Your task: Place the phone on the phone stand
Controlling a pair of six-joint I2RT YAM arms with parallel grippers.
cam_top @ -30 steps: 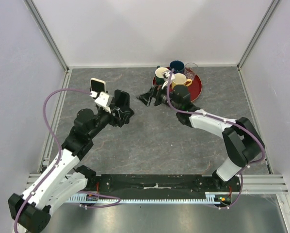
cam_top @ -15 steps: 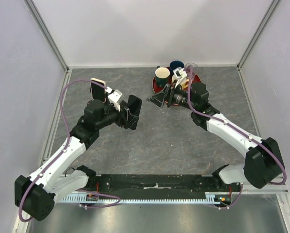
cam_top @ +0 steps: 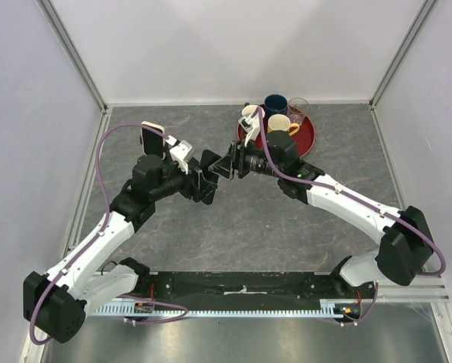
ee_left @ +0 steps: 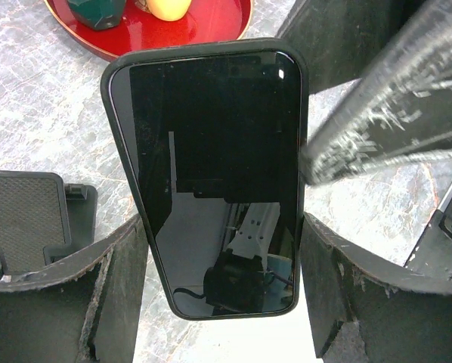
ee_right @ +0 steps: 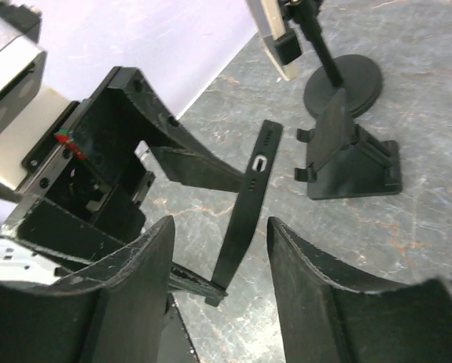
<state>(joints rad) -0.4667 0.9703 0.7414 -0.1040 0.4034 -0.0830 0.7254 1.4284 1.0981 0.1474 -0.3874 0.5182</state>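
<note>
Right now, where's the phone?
The phone is clamped in the left gripper, held off the table left of centre in the top view. The open right gripper straddles its far end, with the phone stand on the table close by.

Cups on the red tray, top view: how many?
4: dark green cup left on the tray, partly behind the right arm; dark blue mug at the back; yellow mug in the middle; clear glass back right. More may be hidden.
</note>
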